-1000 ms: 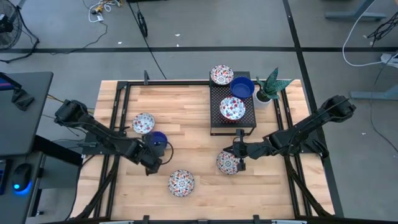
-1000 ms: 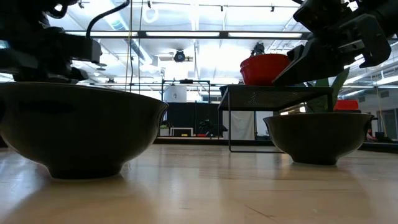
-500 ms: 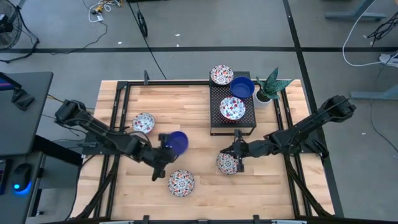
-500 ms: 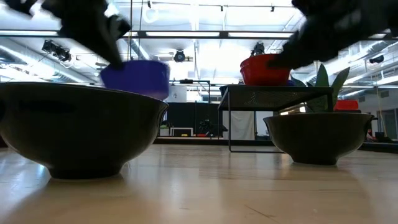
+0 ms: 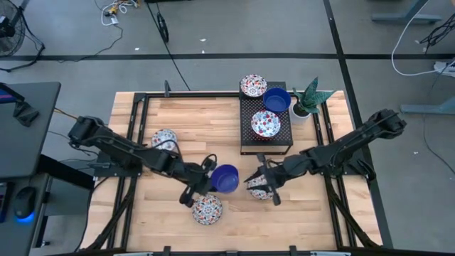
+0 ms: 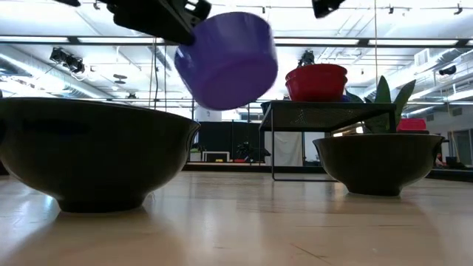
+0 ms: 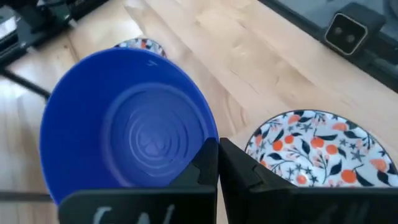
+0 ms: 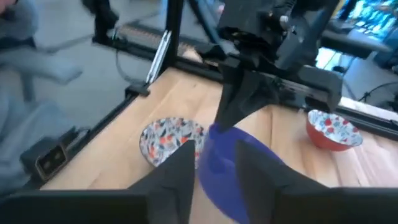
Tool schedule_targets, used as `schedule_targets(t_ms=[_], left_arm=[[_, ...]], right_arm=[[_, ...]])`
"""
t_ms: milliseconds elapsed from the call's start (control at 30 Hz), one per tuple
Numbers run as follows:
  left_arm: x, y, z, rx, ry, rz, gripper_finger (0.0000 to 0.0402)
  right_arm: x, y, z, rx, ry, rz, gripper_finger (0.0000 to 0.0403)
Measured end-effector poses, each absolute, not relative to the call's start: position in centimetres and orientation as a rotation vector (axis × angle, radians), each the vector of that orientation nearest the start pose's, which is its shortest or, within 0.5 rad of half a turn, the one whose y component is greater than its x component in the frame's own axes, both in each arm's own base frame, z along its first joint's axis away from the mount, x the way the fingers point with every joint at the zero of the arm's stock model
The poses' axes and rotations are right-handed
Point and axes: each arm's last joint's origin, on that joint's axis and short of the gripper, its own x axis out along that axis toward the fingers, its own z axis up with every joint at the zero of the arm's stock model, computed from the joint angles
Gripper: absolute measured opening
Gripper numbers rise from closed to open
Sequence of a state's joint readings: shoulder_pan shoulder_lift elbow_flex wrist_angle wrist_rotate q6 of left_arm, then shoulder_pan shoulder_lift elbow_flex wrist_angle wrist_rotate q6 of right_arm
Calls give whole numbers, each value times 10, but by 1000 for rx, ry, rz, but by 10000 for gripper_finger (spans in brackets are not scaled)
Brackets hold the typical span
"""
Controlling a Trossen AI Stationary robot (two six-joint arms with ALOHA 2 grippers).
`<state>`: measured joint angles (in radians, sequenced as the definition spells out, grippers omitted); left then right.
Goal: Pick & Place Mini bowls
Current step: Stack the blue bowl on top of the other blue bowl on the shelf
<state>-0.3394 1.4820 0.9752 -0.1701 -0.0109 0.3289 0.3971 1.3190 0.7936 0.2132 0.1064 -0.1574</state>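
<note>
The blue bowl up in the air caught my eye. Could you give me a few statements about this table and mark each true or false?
1. The left gripper holds a blue bowl clear of the table. True.
2. The black rack carries only blue bowls. False: it carries two patterned bowls and one blue bowl.
3. A potted plant stands beside the rack. True.
4. The right gripper is over the plant. False: it is by a patterned bowl near the table's middle.

No text, label, brand or number can be read anywhere.
</note>
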Motion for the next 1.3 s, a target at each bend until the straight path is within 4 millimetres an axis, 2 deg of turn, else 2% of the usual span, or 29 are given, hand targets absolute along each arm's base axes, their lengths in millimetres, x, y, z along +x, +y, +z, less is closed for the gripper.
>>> schedule_targets(t_ms=[100,300,533,867,1167,1300], left_arm=[[303,-104,235,477,593,-440,4],[309,-103,228,517,578,-470,4],[312,-102,226,513,578,-466,4],[315,-99,228,505,557,-438,5],[317,-96,229,526,550,-363,11],[318,-96,231,522,531,-339,12]], right_arm=[[278,107,264,-253,333,366,147],[303,104,242,-257,470,407,175],[310,104,233,-267,504,411,174],[307,102,228,-267,565,409,120],[305,102,226,-330,580,439,14],[304,102,224,-344,604,444,11]])
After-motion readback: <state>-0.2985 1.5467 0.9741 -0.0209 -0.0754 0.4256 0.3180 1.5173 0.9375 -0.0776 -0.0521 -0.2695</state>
